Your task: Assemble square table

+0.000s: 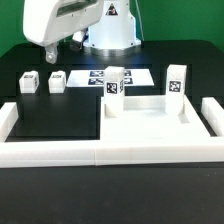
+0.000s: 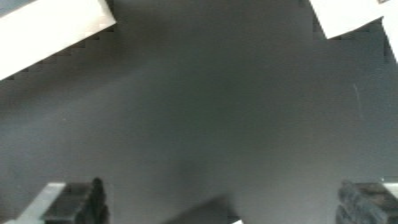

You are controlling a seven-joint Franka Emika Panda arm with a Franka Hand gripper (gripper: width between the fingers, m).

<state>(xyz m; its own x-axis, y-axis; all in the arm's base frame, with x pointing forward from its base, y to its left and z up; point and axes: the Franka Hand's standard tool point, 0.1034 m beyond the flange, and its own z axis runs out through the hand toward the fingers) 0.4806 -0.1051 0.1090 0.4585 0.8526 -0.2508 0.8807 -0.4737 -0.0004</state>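
Leg blocks [image 1: 28, 80] four, tabletop [image 1: 150, 126] one

white arm [image 1: 62, 22] bent over high, end effector [image 2: 228, 204] pointing down, its fingers [image 2: 71, 203] spread wide apart

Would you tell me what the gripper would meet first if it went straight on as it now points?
Probably the bare dark table mat; in the wrist view the open gripper faces it, with white parts lying off to the sides.
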